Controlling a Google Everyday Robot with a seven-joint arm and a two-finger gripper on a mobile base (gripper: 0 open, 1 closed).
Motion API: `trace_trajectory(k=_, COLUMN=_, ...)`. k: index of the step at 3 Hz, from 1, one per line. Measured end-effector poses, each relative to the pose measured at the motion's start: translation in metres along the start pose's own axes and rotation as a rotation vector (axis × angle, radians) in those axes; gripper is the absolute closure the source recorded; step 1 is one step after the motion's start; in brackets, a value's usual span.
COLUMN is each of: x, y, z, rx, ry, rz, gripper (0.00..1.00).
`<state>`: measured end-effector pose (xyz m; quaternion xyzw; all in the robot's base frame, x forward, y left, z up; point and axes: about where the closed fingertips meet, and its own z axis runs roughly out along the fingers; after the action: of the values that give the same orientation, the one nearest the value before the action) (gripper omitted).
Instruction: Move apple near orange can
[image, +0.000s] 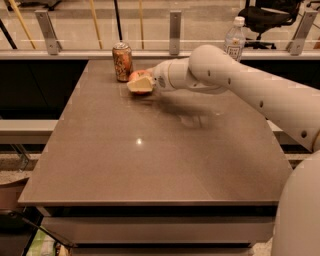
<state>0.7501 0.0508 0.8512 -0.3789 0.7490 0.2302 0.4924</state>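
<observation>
The orange can (122, 61) stands upright near the far left corner of the brown table (150, 160). My gripper (140, 83) is just right of the can, low over the table. It is opening around the apple (136, 75), whose red-pink top shows behind a pale finger (141, 85). The apple is a short gap from the can and not touching it. I cannot tell whether the apple rests on the table.
A clear plastic water bottle (234, 39) stands at the far right, behind my white arm (240, 80). A glass railing with metal posts (174, 31) runs along the table's far edge. An office chair (270, 15) stands beyond it.
</observation>
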Motion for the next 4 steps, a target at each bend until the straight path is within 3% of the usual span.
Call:
trace_trajectory(k=3, x=0.0002, y=0.0055, z=0.0056, rx=-0.011, ry=0.002, rz=-0.001, gripper=0.13)
trace_trajectory(k=4, x=0.0002, y=0.0073, z=0.0075, rx=-0.015, ry=0.002, rz=-0.001, gripper=0.0)
